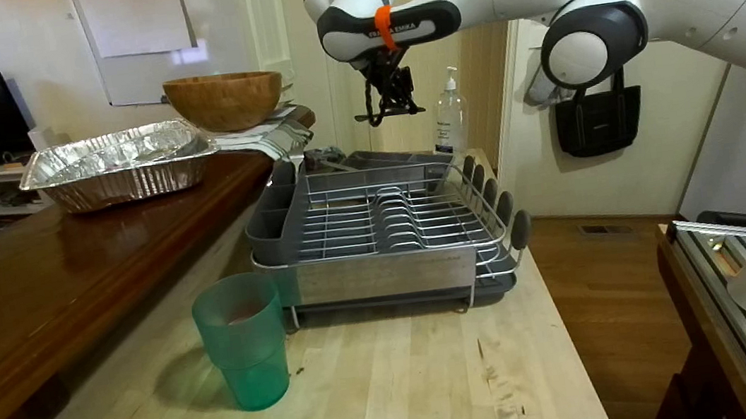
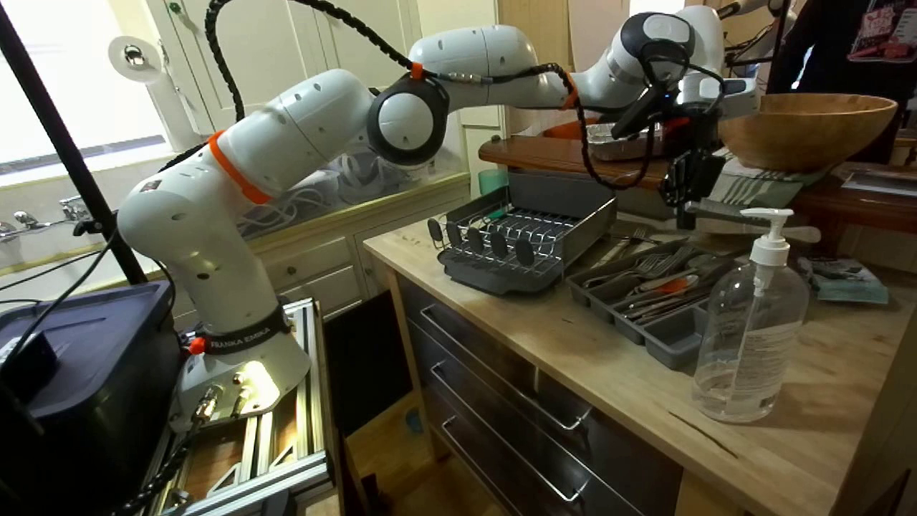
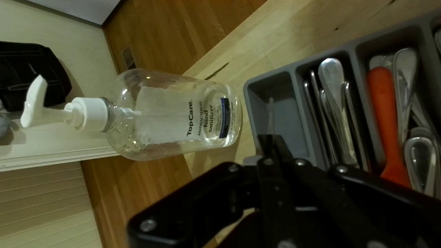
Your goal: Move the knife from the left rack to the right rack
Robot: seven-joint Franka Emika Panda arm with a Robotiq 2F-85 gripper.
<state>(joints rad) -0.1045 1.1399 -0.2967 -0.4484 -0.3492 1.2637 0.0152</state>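
Knife (image 1: 407,112) clenched in gripper (image 3: 273,141), up in air.
Approx. horiz., ends poking out either side of jaws. Rel. to jaws: cutlery tray (image 3: 293,113) below, sanitizer btl (image 3: 182,117) to one side, dish drainer (image 1: 381,276) w/ right rack (image 1: 490,192) lower & well apart.

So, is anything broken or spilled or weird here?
Yes: the pale wooden countertop has a long dark mark near the clear plastic pump bottle. It looks like a crack, though it could be a stain. The bottle seems tipped in the wrist view, but it stands upright in both exterior views. I see no spill.
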